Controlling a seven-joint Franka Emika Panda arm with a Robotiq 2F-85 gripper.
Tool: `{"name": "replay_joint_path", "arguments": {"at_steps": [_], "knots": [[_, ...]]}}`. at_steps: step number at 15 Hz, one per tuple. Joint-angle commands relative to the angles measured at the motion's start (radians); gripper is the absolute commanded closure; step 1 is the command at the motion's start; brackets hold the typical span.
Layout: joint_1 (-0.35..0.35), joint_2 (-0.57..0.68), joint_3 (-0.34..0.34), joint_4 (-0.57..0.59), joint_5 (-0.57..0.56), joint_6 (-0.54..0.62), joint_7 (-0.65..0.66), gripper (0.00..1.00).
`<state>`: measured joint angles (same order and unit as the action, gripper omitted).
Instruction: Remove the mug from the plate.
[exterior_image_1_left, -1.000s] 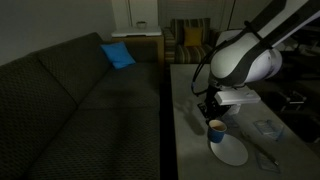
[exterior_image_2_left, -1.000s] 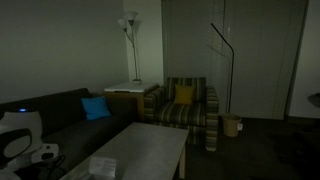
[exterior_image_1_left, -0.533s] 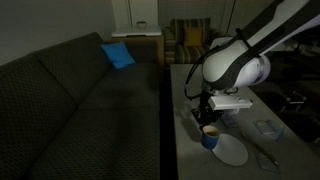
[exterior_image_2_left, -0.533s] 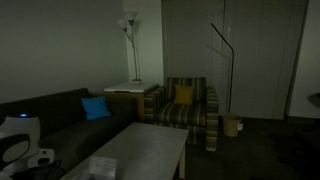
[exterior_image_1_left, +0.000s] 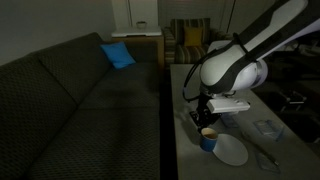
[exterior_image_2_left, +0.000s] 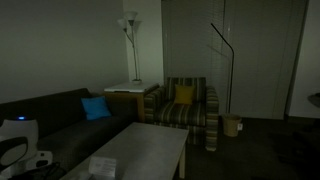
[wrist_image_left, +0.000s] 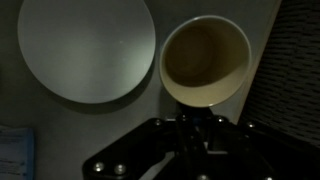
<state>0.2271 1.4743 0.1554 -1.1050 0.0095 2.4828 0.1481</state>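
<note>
The dark-blue mug (exterior_image_1_left: 208, 139) with a pale rim stands or hangs just beside the white plate (exterior_image_1_left: 231, 151), on the side nearer the sofa. In the wrist view the mug (wrist_image_left: 205, 60) shows its brownish inside, next to the plate (wrist_image_left: 85, 50) and off it. My gripper (exterior_image_1_left: 205, 124) is right above the mug. In the wrist view its fingers (wrist_image_left: 188, 112) sit close together at the mug's near rim, apparently shut on the wall. I cannot tell whether the mug's base touches the table. The mug and plate are hidden in the exterior view with the lamp.
The grey table (exterior_image_1_left: 185, 150) has its sofa-side edge close to the mug (wrist_image_left: 268, 60). A flat bluish-clear item (exterior_image_1_left: 265, 128) lies beyond the plate (wrist_image_left: 12, 150). A pale boxy object (exterior_image_2_left: 103, 165) sits on the table. The dark sofa (exterior_image_1_left: 90, 100) runs alongside.
The gripper carried the mug off the plate toward the sofa-side table edge and lower. In the last half second it has hardly moved.
</note>
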Motion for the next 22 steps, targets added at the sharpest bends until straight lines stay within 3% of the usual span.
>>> {"name": "replay_joint_path", "arguments": {"at_steps": [1,14,22], "knots": [[-0.01,0.0,0.013,-0.026,0.035,0.056,-0.058,0.97],[-0.01,0.003,-0.01,-0.145,0.034,0.341,-0.033,0.97],[-0.008,0.003,-0.007,-0.183,0.031,0.355,-0.027,0.97]]}}
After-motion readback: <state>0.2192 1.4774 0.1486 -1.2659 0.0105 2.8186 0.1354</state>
